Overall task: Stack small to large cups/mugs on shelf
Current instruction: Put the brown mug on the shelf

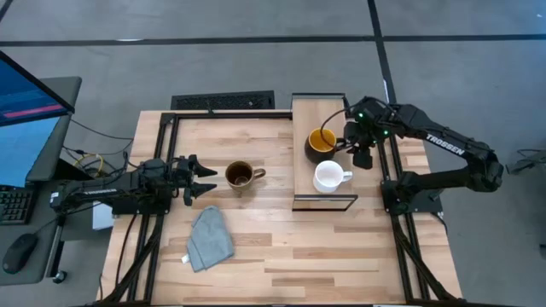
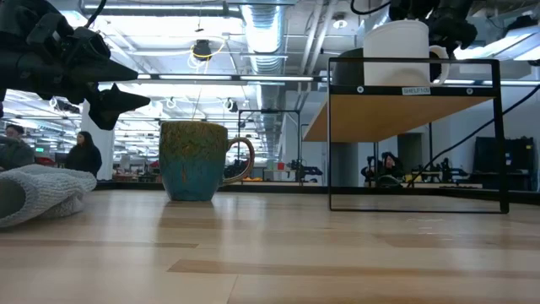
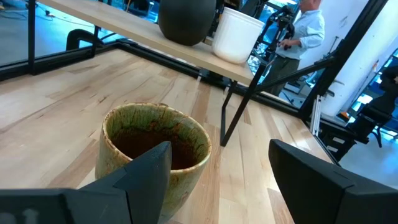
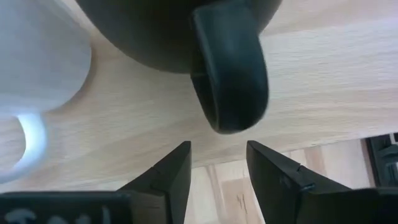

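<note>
Olive-brown mug (image 1: pixel 239 176): mottled green glaze, dark inside, empty, upright on the tabletop (image 1: pixel 281 247) just ahead of left gripper (image 1: pixel 203 178), fingers spread, holding nothing. Dark mug (image 1: pixel 320 142) with yellow-orange inside and white mug (image 1: pixel 329 176) sit side by side on the shelf (image 1: pixel 320 111). Right gripper (image 1: pixel 363 152) hovers by the dark mug's handle, parted, empty.

The high view looked straight down on the whole table (image 1: pixel 281 247), both arms at its sides. The low view sat at table height, facing level across toward the room, close to the olive-brown mug (image 2: pixel 196 160), with the shelf (image 2: pixel 405 114) to one side. The left wrist view faced the same mug from very near, with the shelf behind. The right wrist view hung close above the shelf, by the dark mug (image 4: pixel 186 31) and its handle.
</note>
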